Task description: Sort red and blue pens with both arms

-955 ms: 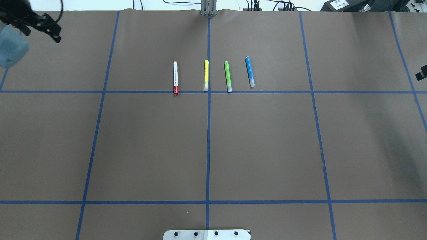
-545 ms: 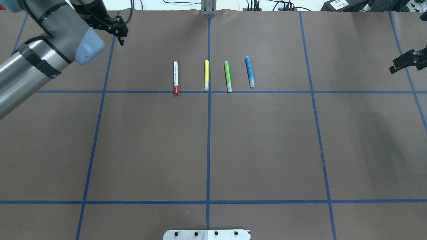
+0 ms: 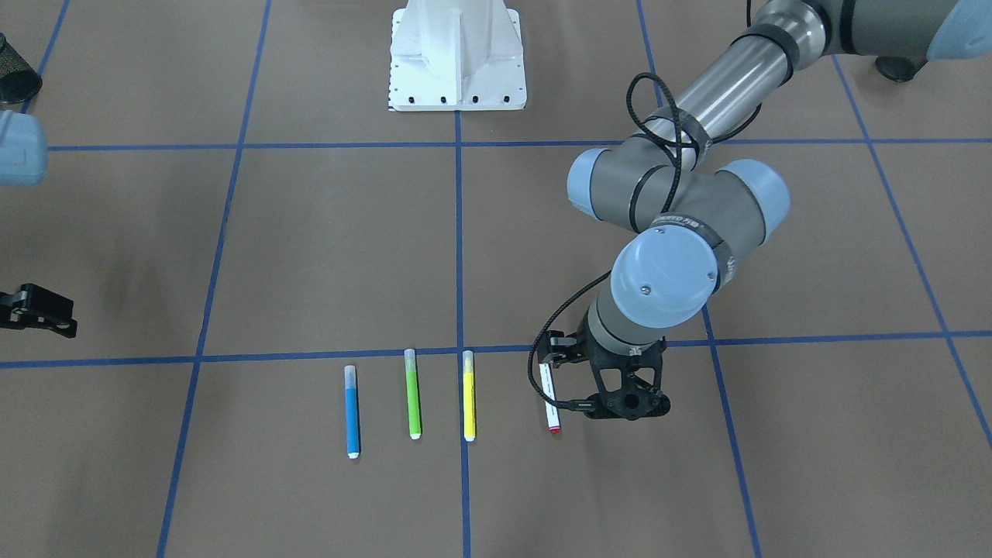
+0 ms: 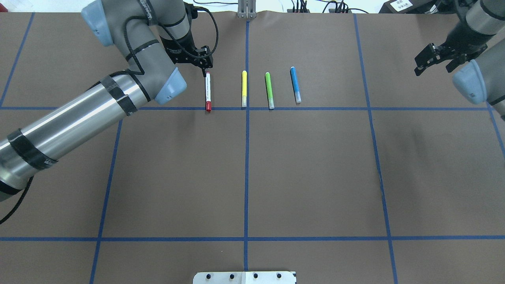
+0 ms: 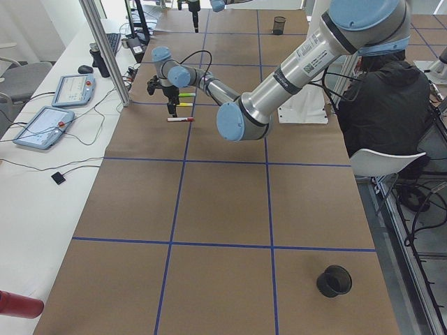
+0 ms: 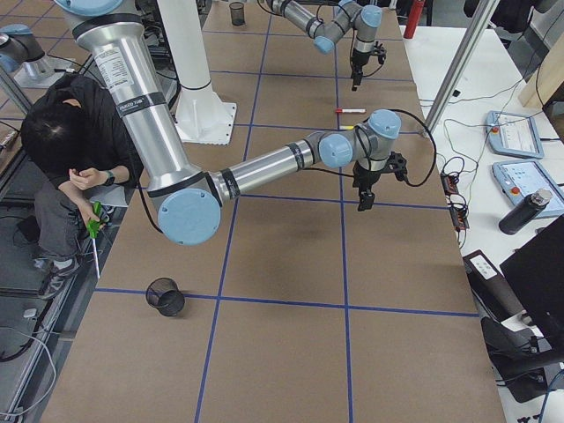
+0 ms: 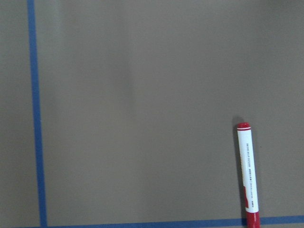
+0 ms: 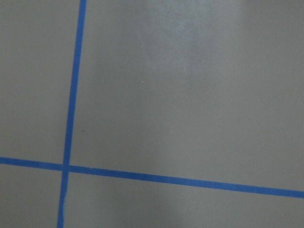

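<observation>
Four pens lie side by side near the table's far middle. The red pen (image 4: 207, 91) (image 3: 549, 395) (image 7: 247, 175) has a white barrel and a red cap. The blue pen (image 4: 295, 84) (image 3: 352, 415) lies at the other end of the row. My left gripper (image 4: 193, 59) (image 3: 624, 407) hovers open and empty just beside the red pen's far end, on its outer side. My right gripper (image 4: 432, 63) (image 3: 35, 310) hangs open and empty far to the right of the blue pen, over bare table.
A yellow pen (image 4: 244, 88) and a green pen (image 4: 269, 90) lie between the red and blue ones. Black mesh cups (image 5: 334, 280) (image 6: 165, 296) stand near the robot's side of the table. A person (image 6: 62, 150) sits beside the white robot base (image 3: 456, 58).
The left arm has swung right from the far left corner to the red pen's far end. The right gripper has moved further in from the right edge. No pen has moved.
</observation>
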`<state>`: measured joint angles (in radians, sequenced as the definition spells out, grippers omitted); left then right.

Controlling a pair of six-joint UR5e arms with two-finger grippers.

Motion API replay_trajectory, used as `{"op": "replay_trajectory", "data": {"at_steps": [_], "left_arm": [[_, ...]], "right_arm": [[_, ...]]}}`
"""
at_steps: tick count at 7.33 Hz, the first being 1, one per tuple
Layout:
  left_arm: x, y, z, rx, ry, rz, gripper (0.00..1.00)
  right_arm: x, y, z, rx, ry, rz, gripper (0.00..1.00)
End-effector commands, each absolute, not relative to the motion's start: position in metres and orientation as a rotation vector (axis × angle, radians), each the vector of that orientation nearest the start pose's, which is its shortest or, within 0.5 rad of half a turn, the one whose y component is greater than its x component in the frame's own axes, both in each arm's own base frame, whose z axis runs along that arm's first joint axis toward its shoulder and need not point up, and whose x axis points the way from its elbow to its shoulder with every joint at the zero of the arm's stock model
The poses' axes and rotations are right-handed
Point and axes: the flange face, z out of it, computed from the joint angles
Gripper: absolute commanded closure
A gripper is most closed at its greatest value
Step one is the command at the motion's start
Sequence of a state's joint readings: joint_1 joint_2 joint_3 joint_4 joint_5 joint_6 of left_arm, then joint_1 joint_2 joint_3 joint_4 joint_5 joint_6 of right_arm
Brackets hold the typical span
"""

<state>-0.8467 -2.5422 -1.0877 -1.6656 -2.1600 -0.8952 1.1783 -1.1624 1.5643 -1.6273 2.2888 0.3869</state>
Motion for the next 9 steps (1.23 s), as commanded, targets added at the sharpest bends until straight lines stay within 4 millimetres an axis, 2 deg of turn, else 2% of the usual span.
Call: {"op": "replay_trajectory", "data": {"at_steps": [1, 3, 4, 7, 9], "left_arm": [[0.539, -0.655, 0.237, 0.038, 0.764, 0.008, 0.02], [0.546, -0.651, 0.236, 0.044, 0.781, 0.002, 0.14], [0.553, -0.649, 0.24, 0.039, 0.79, -0.011, 0.2], [0.563, -0.642, 0.244, 0.04, 0.797, 0.001, 0.26], [0.565, -0.644, 0.251, 0.038, 0.795, 0.0, 0.34]], "right_arm": [[-0.222, -0.625, 0.416, 0.016, -0.791, -0.12, 0.01], [-0.232, -0.626, 0.406, 0.026, -0.801, -0.127, 0.01], [-0.237, -0.627, 0.41, 0.038, -0.807, -0.132, 0.01], [-0.248, -0.632, 0.422, 0.05, -0.825, -0.107, 0.01], [-0.25, -0.635, 0.412, 0.052, -0.832, -0.092, 0.01]]}}
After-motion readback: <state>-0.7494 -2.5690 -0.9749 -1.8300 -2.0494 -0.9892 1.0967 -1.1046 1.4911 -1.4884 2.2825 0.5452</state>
